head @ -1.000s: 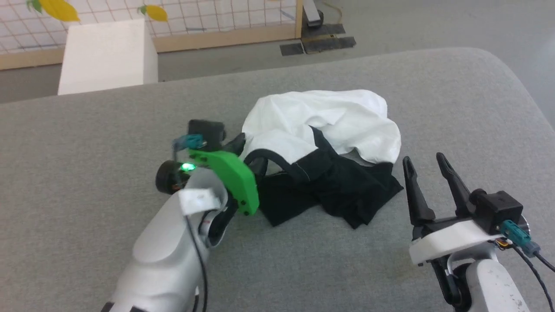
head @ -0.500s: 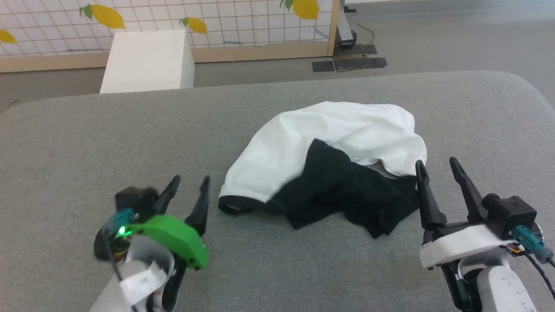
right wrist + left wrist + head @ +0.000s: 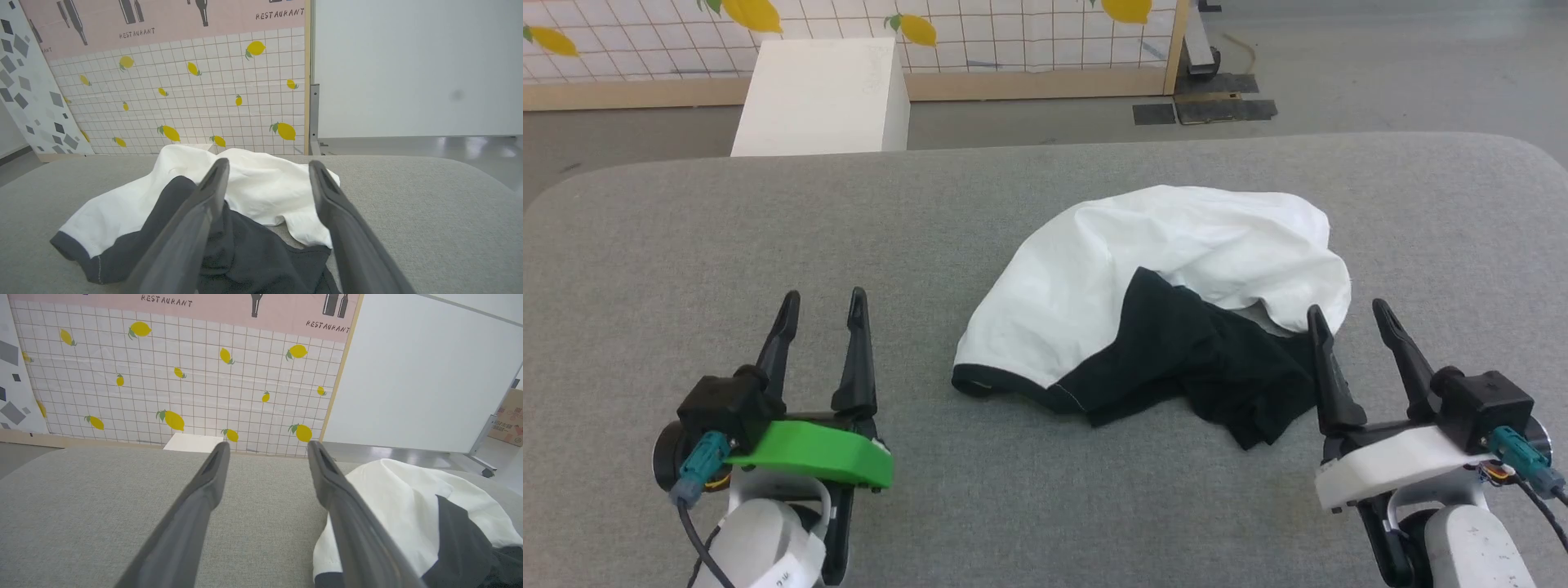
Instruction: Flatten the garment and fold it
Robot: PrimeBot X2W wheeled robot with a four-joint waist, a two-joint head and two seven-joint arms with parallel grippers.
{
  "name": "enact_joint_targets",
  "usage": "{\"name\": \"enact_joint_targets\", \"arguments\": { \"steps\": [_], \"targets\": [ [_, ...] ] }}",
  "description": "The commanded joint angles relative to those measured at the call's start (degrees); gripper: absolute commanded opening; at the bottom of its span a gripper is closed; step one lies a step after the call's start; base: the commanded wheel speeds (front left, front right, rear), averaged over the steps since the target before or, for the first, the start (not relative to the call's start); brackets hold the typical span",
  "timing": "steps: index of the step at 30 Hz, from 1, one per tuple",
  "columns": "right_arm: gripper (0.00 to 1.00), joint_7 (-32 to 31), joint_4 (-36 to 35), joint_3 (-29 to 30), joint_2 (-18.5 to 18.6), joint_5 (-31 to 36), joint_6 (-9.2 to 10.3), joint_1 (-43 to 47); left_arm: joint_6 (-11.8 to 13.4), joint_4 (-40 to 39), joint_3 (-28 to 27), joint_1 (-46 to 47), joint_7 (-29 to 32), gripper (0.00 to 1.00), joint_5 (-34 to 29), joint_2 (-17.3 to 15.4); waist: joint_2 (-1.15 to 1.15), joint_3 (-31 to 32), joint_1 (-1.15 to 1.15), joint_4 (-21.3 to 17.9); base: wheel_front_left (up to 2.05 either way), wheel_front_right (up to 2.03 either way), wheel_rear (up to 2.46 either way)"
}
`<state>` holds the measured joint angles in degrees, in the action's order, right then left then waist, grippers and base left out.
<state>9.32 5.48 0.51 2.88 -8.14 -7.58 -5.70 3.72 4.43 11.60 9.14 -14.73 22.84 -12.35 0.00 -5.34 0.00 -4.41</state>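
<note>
Garment (image 3: pixel 1176 253) whole in head view

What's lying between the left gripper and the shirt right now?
Only bare grey tabletop, as the head view shows, separates the open left gripper from the garment.

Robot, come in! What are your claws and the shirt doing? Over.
Left claw open, empty, off to the side. Right claw open, empty, beside garment. Garment bunched up, not flattened. Nothing blocking.
</note>
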Motion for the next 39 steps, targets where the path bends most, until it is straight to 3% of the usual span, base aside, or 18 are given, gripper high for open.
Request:
{"name": "enact_joint_targets", "arguments": {
  "steps": [1, 11, 16, 23, 31, 32, 33, 34, 35, 39],
  "targets": [
    [1.0, -0.3, -0.3, -0.1, 0.0, 0.4, 0.09, 1.1, -0.8, -0.7, -1.3, -1.5, -0.2, 1.0, -1.7, 1.2, 0.0, 0.1, 0.0, -0.1, 0.0, 0.0, 0.0],
    [1.0, -2.4, -0.5, -2.2, 0.0, 0.2, 0.09, 2.5, -6.6, -1.6, -7.6, -3.5, -0.3, 1.0, -7.8, 7.2, 0.0, 0.3, 0.0, 0.1, 0.0, 0.0, 0.0],
    [1.0, -9.1, 2.8, -6.0, 0.0, -1.7, 0.09, -0.6, -8.3, -1.4, -8.6, -2.8, -0.3, 1.0, -9.5, 8.4, 0.0, -0.9, 0.0, 1.1, 0.0, 0.0, 0.0],
    [1.0, -20.4, 12.2, -6.3, 0.0, 3.0, 0.09, -9.3, -9.4, -1.2, -8.9, -1.3, -0.3, 1.0, -10.4, 9.2, 0.0, -3.1, 0.0, 3.2, 0.0, 0.0, 0.0],
    [1.0, -25.5, 21.4, -7.1, 0.0, 4.9, 0.09, -16.8, -9.9, -0.8, -9.1, -0.3, -0.3, 1.0, -10.3, 9.4, 0.0, -4.9, 0.0, 4.8, 0.0, 0.0, 0.0],
    [0.82, -25.6, 22.1, -7.5, 0.0, 4.8, 0.09, -17.4, -10.0, -0.8, -9.2, -0.2, -0.3, 1.0, -10.2, 9.4, 0.0, -5.0, 0.0, 4.9, 0.0, 0.0, 0.0],
    [0.41, -25.6, 22.9, -7.8, 0.0, 4.6, 0.09, -18.1, -10.0, -0.8, -9.2, -0.1, -0.3, 1.0, -10.1, 9.4, 0.0, -5.1, 0.0, 4.9, 0.0, 0.0, 0.0],
    [0.27, -25.5, 23.5, -7.9, 0.0, 4.5, 0.09, -18.6, -9.9, -0.7, -9.2, -0.1, -0.3, 1.0, -9.9, 9.5, 0.0, -5.2, 0.0, 4.9, 0.0, 0.0, 0.0],
    [0.0, -25.3, 24.2, -8.2, 0.0, 4.5, 0.09, -19.2, -9.9, -0.7, -9.1, -0.1, -0.3, 1.0, -9.8, 9.5, 0.0, -5.3, 0.0, 4.8, 0.0, 0.0, 0.0],
    [0.0, -21.5, 24.2, -7.9, 0.0, 3.9, 0.09, -20.6, -9.7, -0.6, -8.9, -0.1, -0.3, 1.0, -9.5, 9.5, 0.0, -5.1, 0.0, 4.5, 0.0, 0.0, 0.0]
  ]
}}
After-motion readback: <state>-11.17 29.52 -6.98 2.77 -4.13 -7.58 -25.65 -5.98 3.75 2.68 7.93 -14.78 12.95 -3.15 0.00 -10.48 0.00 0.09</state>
